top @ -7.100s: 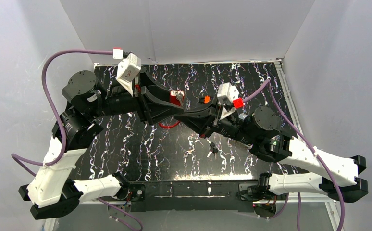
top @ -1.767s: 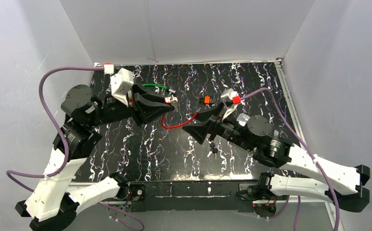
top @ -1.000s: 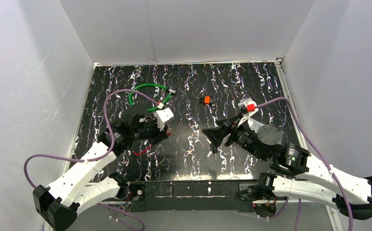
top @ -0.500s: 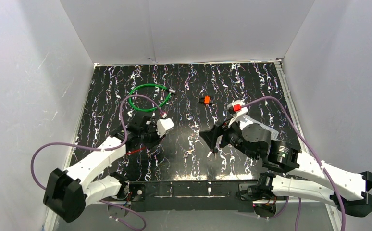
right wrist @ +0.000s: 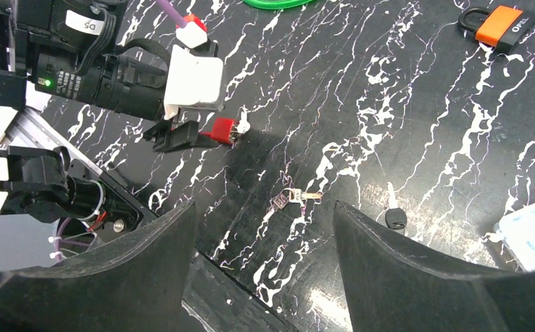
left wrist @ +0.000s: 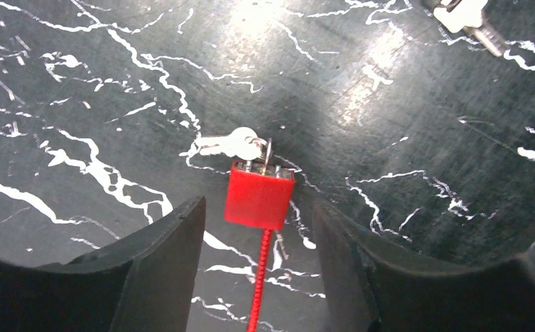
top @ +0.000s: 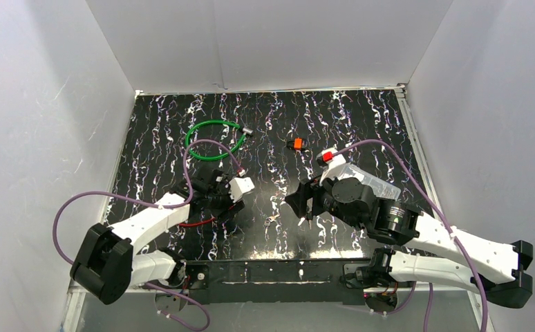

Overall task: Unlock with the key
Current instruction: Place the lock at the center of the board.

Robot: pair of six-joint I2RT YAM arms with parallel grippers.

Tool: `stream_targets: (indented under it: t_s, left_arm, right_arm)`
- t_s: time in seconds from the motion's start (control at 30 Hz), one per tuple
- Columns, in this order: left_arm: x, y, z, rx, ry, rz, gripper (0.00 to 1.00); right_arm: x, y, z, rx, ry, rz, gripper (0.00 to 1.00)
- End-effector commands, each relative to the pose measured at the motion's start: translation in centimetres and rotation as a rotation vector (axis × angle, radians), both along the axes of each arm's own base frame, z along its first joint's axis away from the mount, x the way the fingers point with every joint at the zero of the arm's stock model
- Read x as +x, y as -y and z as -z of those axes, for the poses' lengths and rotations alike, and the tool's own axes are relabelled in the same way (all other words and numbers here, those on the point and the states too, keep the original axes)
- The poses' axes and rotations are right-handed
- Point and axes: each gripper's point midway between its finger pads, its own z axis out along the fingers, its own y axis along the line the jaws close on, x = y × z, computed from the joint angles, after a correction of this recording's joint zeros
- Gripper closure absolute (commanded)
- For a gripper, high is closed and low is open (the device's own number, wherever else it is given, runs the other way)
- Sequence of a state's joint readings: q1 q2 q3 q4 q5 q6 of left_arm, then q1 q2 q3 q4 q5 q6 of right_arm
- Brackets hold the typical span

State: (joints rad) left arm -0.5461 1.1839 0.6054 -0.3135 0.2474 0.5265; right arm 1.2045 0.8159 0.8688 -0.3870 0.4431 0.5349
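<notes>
A red padlock (left wrist: pixel 259 197) lies on the black marbled table (left wrist: pixel 403 138) with a silver key (left wrist: pixel 233 144) stuck in its far end and its red cable (left wrist: pixel 258 290) trailing back toward the camera. My left gripper (left wrist: pixel 258 206) is open. Its fingers (left wrist: pixel 161 256) stand on either side of the lock body with a gap on both sides. In the top view the left gripper (top: pixel 229 205) is low at centre left, with the red cable (top: pixel 194 223) beside it. My right gripper (right wrist: pixel 265 207) is open and holds nothing, hovering above a small bunch of keys (right wrist: pixel 291 198).
A black-headed key (right wrist: pixel 394 216) lies right of the key bunch. An orange padlock (top: pixel 296 144) and a green cable lock (top: pixel 215 140) lie farther back. A clear plastic box (top: pixel 370 181) sits under the right arm. White walls enclose the table.
My left gripper has opened and let go of the red padlock, which now rests on the table. The left arm settled lower and slightly right. The right arm shifted a little left.
</notes>
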Motion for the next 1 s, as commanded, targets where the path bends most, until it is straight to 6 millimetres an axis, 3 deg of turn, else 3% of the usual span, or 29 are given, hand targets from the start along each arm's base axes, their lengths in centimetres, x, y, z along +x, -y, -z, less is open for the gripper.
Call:
stream_targets:
  t_s: [0.0,0.1,0.23,0.4,0.5,0.63,0.97]
  left_arm:
    - [-1.4,1.0,-0.5,-0.069,-0.048,0.041,0.25]
    - [-1.4,1.1,-1.9,-0.081,-0.046,0.031,0.18]
    - [-1.5,1.2,-6.0,-0.134,-0.012,0.009,0.15]
    - [-2.6,0.9,-12.1,-0.224,0.004,-0.055,0.07]
    - [-3.2,0.3,-14.3,-0.272,0.01,-0.13,0.02]
    - [-3.8,-0.1,-15.5,-0.334,0.052,-0.183,0.02]
    - [-4.1,-0.6,-15.0,-0.347,0.079,-0.208,0.02]
  right_arm:
    - [0.3,-0.3,1.1,-0.028,-0.012,0.015,0.22]
    - [0.2,-0.9,2.1,-0.059,-0.024,-0.008,0.22]
    - [0.1,-2.7,4.1,-0.129,-0.041,-0.069,0.24]
    - [0.0,-5.7,7.8,-0.272,-0.079,-0.179,0.36]
    - [-0.1,-7.5,10.6,-0.359,-0.132,-0.236,0.44]
    - [-0.3,-9.3,13.1,-0.407,-0.179,-0.281,0.55]
    - [0.3,-10.8,16.6,-0.486,-0.231,-0.271,0.47]
